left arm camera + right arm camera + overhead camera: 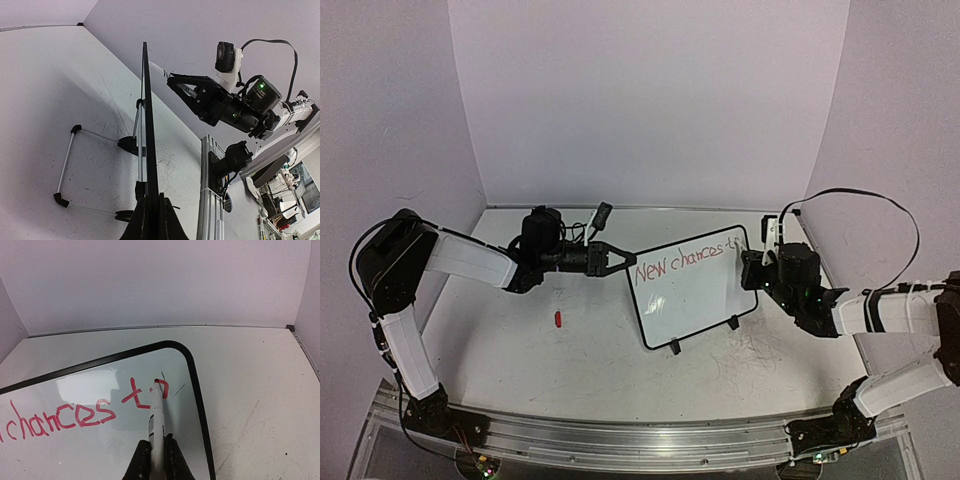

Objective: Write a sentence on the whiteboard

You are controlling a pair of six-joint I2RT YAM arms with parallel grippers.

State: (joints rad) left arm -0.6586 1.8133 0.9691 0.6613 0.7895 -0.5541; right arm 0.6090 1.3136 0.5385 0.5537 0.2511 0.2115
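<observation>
The whiteboard stands tilted on two black feet mid-table, with "New chances t" in red along its top. My left gripper is shut on the board's left edge. The left wrist view shows the board edge-on, pinched between the fingertips. My right gripper sits at the board's top right corner, shut on a white marker. The marker's red tip touches the board face at a half-drawn red letter just right of the "t". My right gripper clamps the marker's barrel.
A small red cap lies on the scuffed white tabletop, left of the board. A wire stand props the board from behind. An aluminium rail runs along the near edge. White walls close the back and both sides.
</observation>
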